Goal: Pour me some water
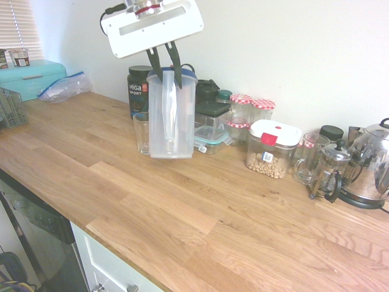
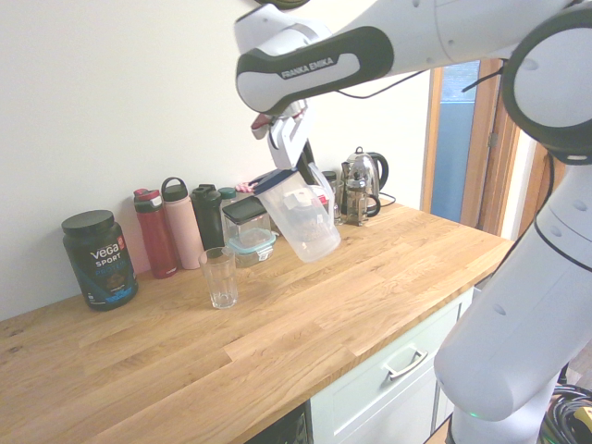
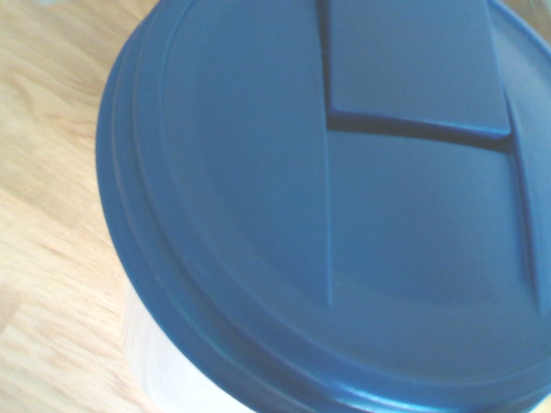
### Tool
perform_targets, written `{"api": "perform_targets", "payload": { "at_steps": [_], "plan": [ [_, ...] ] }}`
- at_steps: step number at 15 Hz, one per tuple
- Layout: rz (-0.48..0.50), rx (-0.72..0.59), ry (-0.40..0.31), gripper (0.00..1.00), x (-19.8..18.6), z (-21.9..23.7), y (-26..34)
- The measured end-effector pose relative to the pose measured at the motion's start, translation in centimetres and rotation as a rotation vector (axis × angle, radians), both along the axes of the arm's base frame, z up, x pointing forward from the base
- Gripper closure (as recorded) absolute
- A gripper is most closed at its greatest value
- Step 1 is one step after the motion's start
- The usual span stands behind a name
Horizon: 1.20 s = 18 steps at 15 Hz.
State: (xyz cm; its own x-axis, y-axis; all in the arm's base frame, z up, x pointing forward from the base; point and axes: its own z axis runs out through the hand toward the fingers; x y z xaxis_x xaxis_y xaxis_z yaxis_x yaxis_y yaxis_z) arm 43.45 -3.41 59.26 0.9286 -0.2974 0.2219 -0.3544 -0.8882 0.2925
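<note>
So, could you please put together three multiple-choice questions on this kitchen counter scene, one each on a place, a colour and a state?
1. Where does the drinking glass stand?
A. on the wooden counter, in front of the bottles
B. inside the pitcher
C. on top of the kettle

2. What colour is the pitcher's lid?
A. red
B. dark blue
C. white

3. How is the clear pitcher at this moment?
A. lying flat on the counter
B. standing upright beside the kettle
C. held off the counter and tilted by the gripper

Answers: 1 A, the second exterior view shows the glass on the wood ahead of the bottles; 2 B, the wrist view is filled by a blue lid; 3 C, the second exterior view shows the pitcher lifted and leaning.
</note>
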Motion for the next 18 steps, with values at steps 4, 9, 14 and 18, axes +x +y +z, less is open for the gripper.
{"api": "perform_targets", "payload": {
  "at_steps": [4, 9, 14, 18],
  "plan": [
    [-0.164, 0.086, -0.130, 1.00, -2.3, -3.5, -4.3],
    [-0.330, 0.163, -0.347, 1.00, -2.0, -6.3, -6.4],
    [-0.475, 0.187, -0.582, 1.00, -2.7, -9.6, -8.2],
    [-0.505, 0.144, -0.615, 1.00, -3.7, -11.0, -8.3]
  ]
}}
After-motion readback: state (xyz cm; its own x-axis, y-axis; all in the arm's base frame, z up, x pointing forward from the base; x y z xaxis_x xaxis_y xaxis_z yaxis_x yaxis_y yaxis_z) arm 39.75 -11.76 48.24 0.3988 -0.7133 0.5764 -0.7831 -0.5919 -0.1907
